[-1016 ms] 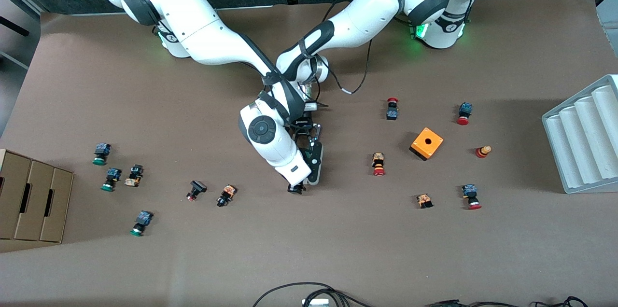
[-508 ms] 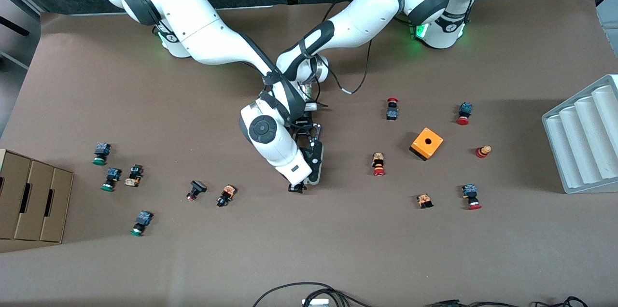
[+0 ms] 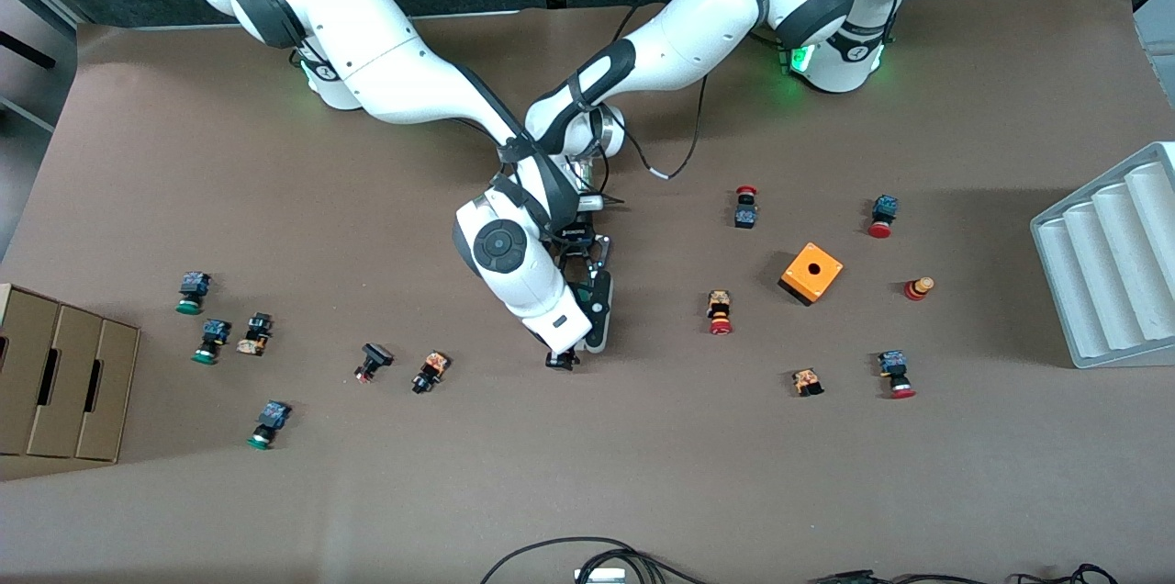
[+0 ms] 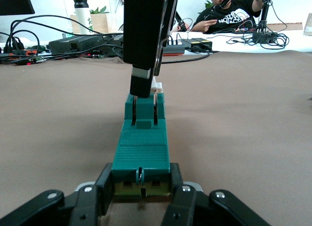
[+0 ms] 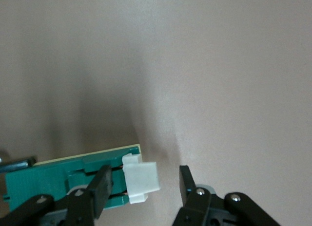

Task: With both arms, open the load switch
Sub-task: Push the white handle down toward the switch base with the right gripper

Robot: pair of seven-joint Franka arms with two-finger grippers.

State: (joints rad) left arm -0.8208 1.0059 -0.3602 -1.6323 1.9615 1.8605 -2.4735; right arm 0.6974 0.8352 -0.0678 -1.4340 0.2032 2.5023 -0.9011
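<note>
Right now your narrow dark green rectangular load switch (image 3: 598, 308) is held above the brown paper-covered table (image 3: 643, 474), about midway between the two arms' ends, with its small white end piece (image 5: 140, 181) at the end nearer the front camera. Your left gripper (image 4: 141, 187) is clamped on the switch's end farther from the front camera, a black finger (image 4: 105, 184) pressed against each long side. Your right gripper (image 5: 144, 184) stands over the white end piece with its fingers apart: one black fingertip (image 5: 102, 179) rests on the green body beside the white piece, the other stands clear over bare table. An orange cube with a hole (image 3: 811, 273) sits well apart, toward the left arm's end.
</note>
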